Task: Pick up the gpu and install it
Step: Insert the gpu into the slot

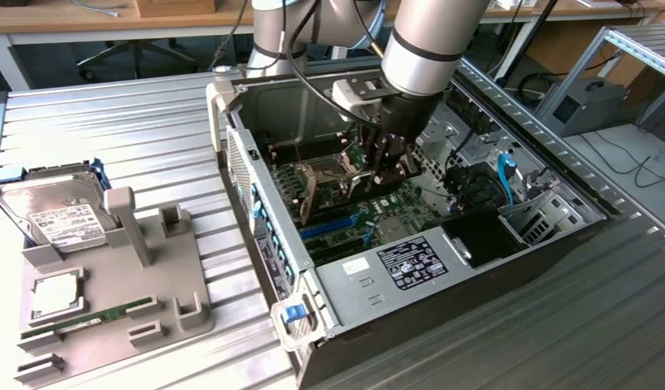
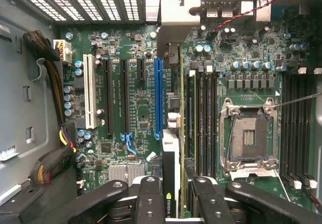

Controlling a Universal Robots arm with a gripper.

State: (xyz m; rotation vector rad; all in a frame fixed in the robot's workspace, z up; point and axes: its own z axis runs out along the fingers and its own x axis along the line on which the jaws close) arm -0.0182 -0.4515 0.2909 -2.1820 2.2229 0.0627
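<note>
My gripper (image 2: 176, 200) is shut on the gpu (image 2: 172, 133), which I see edge-on in the wrist view. The card's silver end bracket (image 2: 177, 13) is at its far end, and a green-lettered label sits between my fingers (image 2: 151, 199). The card hangs over the motherboard (image 2: 136, 48), just beside the long blue expansion slot (image 2: 158, 98). I cannot tell whether its edge touches the board. In the exterior view my gripper (image 1: 384, 162) reaches down inside the open computer case (image 1: 419, 301).
RAM slots (image 2: 204, 118) and the open CPU socket (image 2: 249, 136) lie on the card's other side. Cable bundles (image 2: 50, 166) run along the case wall. At the exterior view's left, a grey tray (image 1: 186, 276) holds a hard drive (image 1: 56, 215), a chip (image 1: 56, 296) and a RAM stick (image 1: 89, 318).
</note>
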